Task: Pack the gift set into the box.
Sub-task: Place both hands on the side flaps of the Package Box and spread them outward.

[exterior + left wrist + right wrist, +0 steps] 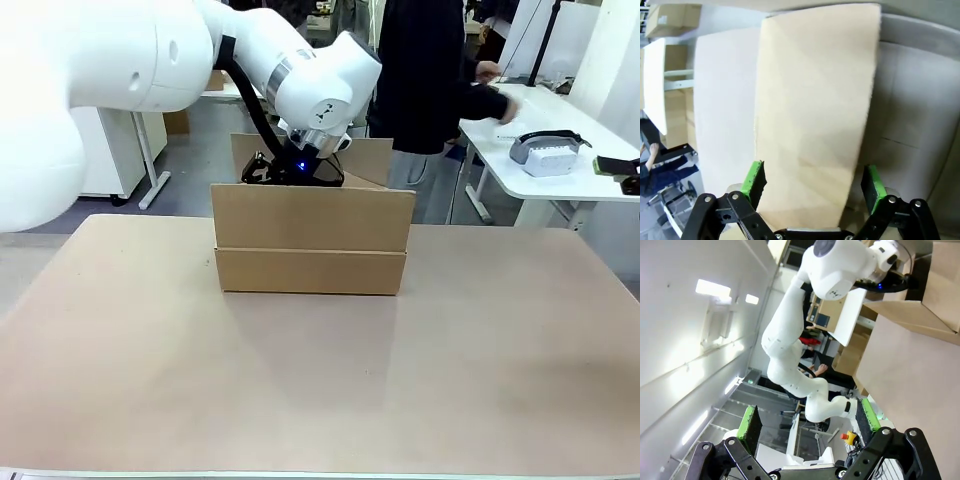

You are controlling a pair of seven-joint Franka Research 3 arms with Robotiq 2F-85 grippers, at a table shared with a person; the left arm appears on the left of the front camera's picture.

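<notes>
Robotics lab: 2 white robot arms (300, 80) at a tan bench (320, 380), a white desk (565, 188) carrying equipment (548, 155), a cardboard carton (670, 20) beyond.

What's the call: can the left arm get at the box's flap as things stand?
Probably yes. The left gripper is over the left side of the box, jaws open, and a cardboard flap lies in line between its green pads. Nothing shows in the way.
</notes>
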